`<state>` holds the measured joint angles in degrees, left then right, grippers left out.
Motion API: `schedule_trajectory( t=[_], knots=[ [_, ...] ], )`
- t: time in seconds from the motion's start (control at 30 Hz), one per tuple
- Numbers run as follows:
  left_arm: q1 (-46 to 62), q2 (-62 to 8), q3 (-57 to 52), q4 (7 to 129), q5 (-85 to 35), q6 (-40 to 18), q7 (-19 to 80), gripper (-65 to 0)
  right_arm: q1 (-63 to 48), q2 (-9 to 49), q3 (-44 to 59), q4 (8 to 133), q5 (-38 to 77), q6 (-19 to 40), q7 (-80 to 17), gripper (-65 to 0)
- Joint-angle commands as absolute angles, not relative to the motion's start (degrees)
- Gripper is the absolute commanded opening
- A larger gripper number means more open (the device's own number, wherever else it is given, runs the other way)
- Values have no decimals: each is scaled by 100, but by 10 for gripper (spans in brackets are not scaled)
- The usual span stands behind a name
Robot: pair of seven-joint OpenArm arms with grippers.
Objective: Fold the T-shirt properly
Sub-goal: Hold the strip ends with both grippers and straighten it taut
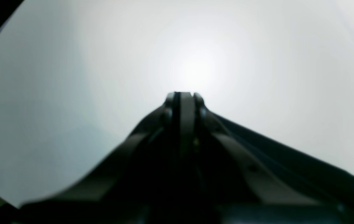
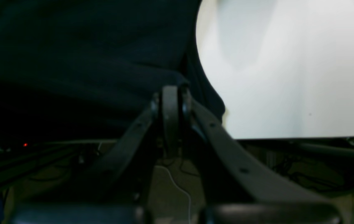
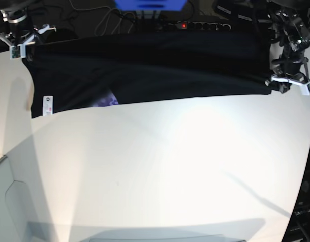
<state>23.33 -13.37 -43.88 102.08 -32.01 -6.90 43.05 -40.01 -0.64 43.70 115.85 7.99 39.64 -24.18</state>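
Observation:
The black T-shirt [image 3: 155,70] is stretched wide along the table's far edge, with a white tag [image 3: 48,106] at its left hem and a purple print patch [image 3: 110,101] peeking out beside it. My right gripper [image 3: 23,45] pinches the shirt's far left corner. In its wrist view the jaws [image 2: 171,90] are closed with dark cloth [image 2: 86,46] bunched over the tips. At the shirt's right corner, my left gripper [image 3: 281,83] is closed [image 1: 183,95], and a black cloth edge [image 1: 288,158] trails away from the tips.
The white table [image 3: 170,176] spreads toward the camera below the shirt. A power strip [image 3: 205,25] and cables lie behind the far edge, next to a blue object [image 3: 149,4]. The table's curved right edge [image 3: 308,166] drops off to dark floor.

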Motion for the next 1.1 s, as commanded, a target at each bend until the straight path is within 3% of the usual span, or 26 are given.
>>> schedule_trajectory(
  t=[0.0, 0.97, 1.07],
  knots=[
    [2343, -1332, -4435, 10290, -3178, -655, 4127, -650, -4048, -4, 4426, 11679, 840, 4000, -2316, -650],
    [2730, -1077, -4435, 9305, -3160, -655, 4127, -650, -3116, 92, 4057, 11618, 848, 4000, -2378, -650],
    [2747, -1077, -4435, 9305, -3169, -655, 4127, -650, -2941, 66, 4092, 11547, 1305, 4000, -2378, -650]
  ],
)
